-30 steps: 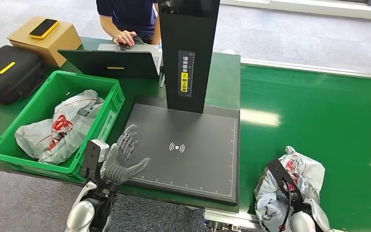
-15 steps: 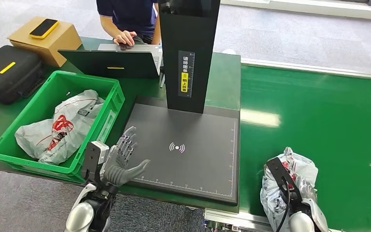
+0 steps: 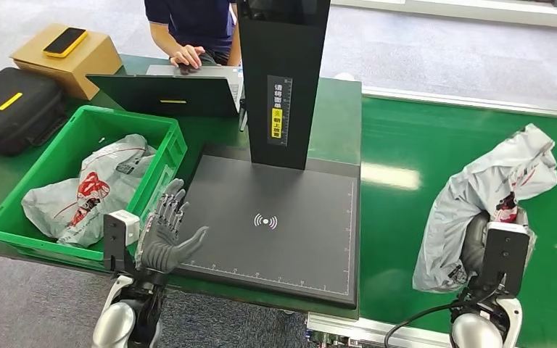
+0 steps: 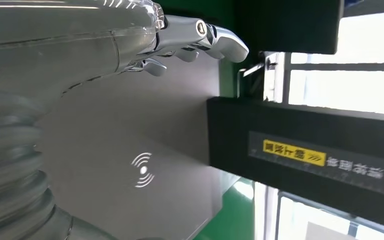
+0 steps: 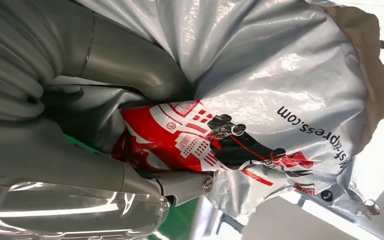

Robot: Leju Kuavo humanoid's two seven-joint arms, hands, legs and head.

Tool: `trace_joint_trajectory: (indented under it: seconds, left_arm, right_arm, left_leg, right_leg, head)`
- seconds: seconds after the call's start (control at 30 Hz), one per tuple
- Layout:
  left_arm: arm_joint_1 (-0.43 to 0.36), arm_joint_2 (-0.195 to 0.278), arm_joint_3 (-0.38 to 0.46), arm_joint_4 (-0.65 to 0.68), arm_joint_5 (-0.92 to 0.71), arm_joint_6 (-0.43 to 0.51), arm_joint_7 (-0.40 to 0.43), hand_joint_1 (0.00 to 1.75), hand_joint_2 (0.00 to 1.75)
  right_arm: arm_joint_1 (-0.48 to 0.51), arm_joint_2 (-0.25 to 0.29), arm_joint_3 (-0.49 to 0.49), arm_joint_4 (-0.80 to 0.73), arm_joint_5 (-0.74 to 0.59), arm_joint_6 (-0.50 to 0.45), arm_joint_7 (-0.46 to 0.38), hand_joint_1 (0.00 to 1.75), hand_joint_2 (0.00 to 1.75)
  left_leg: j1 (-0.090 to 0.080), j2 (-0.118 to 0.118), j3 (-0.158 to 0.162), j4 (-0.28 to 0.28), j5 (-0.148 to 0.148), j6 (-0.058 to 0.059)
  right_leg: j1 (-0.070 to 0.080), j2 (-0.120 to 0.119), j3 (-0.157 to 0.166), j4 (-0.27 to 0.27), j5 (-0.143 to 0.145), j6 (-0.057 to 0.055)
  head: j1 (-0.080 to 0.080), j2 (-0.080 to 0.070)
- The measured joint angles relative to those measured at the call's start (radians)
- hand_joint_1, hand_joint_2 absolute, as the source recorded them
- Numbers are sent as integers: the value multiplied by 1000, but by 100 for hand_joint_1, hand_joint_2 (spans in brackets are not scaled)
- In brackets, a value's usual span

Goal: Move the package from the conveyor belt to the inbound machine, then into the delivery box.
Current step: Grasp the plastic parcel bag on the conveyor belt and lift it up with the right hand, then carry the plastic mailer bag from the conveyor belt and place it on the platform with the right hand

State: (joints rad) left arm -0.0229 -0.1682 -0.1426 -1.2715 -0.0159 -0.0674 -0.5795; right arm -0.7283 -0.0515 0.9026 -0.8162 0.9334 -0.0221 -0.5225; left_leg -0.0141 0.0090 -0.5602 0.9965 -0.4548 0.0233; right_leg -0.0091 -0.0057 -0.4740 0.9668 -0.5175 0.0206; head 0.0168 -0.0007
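Head view: right hand [image 3: 479,243] grips grey poly mailer package [image 3: 489,196], raised above green conveyor belt [image 3: 435,145].
Package look: crinkled, glossy, red-black print.
Left hand [image 3: 165,233]: fingers spread, holding nothing, at scanner plate [image 3: 275,225] edge.

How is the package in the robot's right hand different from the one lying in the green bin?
The held package is gripped by the right hand and hangs upright above the conveyor belt; the binned package lies flat inside the green bin, untouched. The held one looks stretched tall, with a bunched top; the binned one is spread out and slumped. Both are grey plastic mailers with red and black print.
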Motion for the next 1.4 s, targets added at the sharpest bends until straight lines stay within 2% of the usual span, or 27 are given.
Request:
trace_joint_trajectory:
  seconds: [0.97,1.1,1.23,1.4]
  left_arm:
    - [0,0,1,0,0,0,0,0,175]
    - [-1,0,4,0,2,-1,0,0,175]
    - [-5,3,8,3,6,-5,0,0,175]
    - [-6,8,12,3,11,-6,0,0,175]
  right_arm:
    - [-11,0,23,5,16,-32,5,0,175]
    - [-26,0,78,19,56,-149,32,0,0]
    - [-31,0,112,36,43,-276,43,0,0]
    - [-24,-11,80,26,1,-384,96,0,0]
  left_leg:
    - [0,0,0,0,0,0]
    - [0,0,0,0,0,0]
    - [0,0,0,0,0,0]
    - [0,0,0,0,0,0]
  right_leg:
    - [0,0,0,0,0,0]
    - [0,0,0,0,0,0]
    - [0,0,0,0,0,0]
    - [0,0,0,0,0,0]
  head:
    - [0,0]
    - [0,0]
    - [0,0]
    - [0,0]
